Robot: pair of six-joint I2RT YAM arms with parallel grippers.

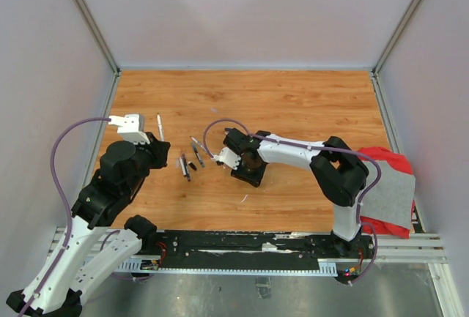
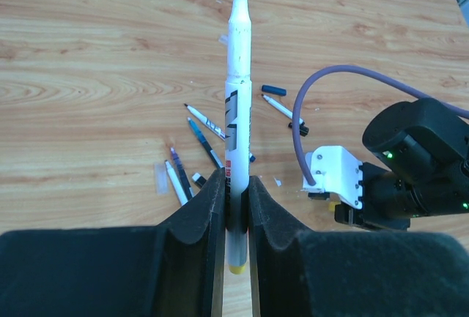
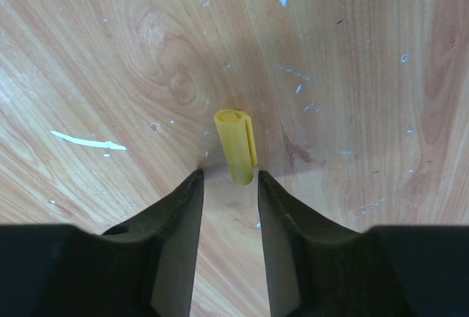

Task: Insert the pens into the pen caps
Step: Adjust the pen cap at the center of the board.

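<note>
left wrist view, nearest the lens: my left gripper (image 2: 234, 185) is clamped on a white pen (image 2: 238, 112), low on the barrel just above its yellow end. the dark tip points away toward the top of the frame. past it, centre-left on the wood, the loose pens (image 2: 201, 141) lie in a scatter, with a dark blue cap (image 2: 272, 89) further up and to the right.

in the right wrist view, my right gripper (image 3: 229, 178) has its jaws apart and grasps nothing. the near end of the yellow cap (image 3: 236, 145) sits just between the tips, close to the right-hand one, with bare wood showing on the other side. the cap lies on the table at mid-frame.

i judge the pen light, stiff and smooth, so held this low it may pivot when the tip meets resistance. the cap is tiny, hollow and likely to skid or roll. i'd pinch it across its middle, keeping the mouth free. i cannot tell which end is open.
</note>
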